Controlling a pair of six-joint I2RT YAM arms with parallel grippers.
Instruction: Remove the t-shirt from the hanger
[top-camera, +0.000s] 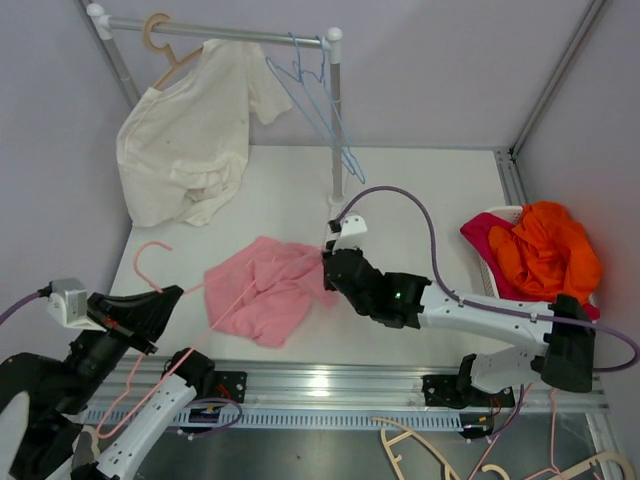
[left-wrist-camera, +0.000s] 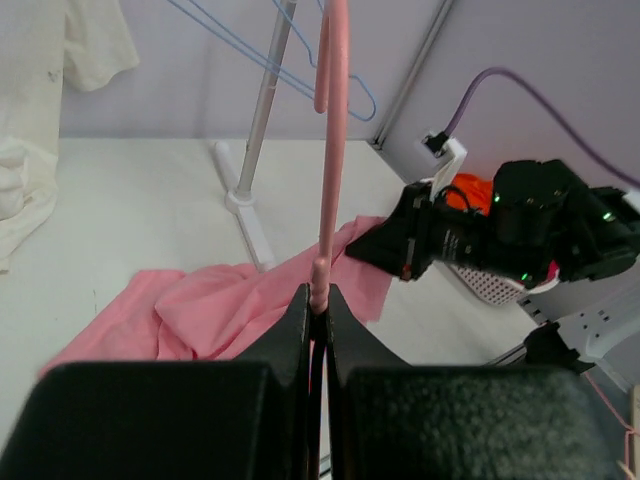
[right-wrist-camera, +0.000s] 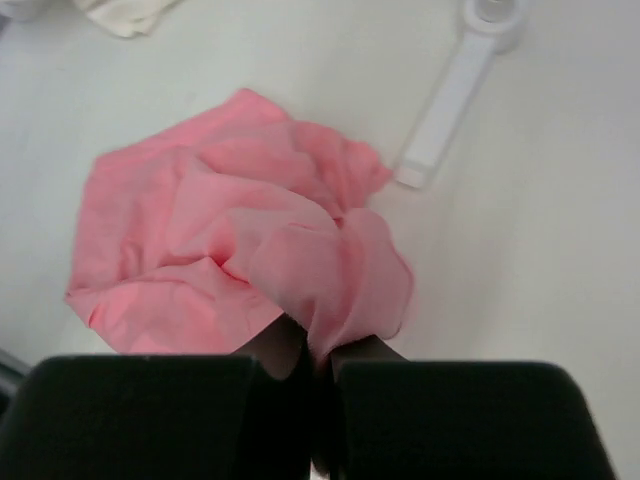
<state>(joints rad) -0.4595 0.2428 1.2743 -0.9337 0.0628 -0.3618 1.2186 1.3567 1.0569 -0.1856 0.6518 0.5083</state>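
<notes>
A pink t-shirt (top-camera: 262, 292) lies crumpled on the white table. My right gripper (top-camera: 330, 266) is shut on its right edge; in the right wrist view a fold of the shirt (right-wrist-camera: 230, 235) is pinched between the fingers (right-wrist-camera: 355, 355). My left gripper (top-camera: 170, 294) is shut on a thin pink hanger (top-camera: 150, 258), left of the shirt. In the left wrist view the hanger (left-wrist-camera: 334, 140) stands up from the closed gripper (left-wrist-camera: 320, 300), with the shirt (left-wrist-camera: 215, 300) behind it. The hanger's thin arm reaches the shirt's left part; I cannot tell whether it is inside the cloth.
A clothes rail (top-camera: 230, 32) at the back holds a cream t-shirt (top-camera: 190, 135) on a wooden hanger and blue wire hangers (top-camera: 315, 95). Its post (top-camera: 336, 130) stands behind the shirt. A basket (top-camera: 490, 262) of orange and red clothes is at the right. Spare hangers (top-camera: 430, 450) lie below the table edge.
</notes>
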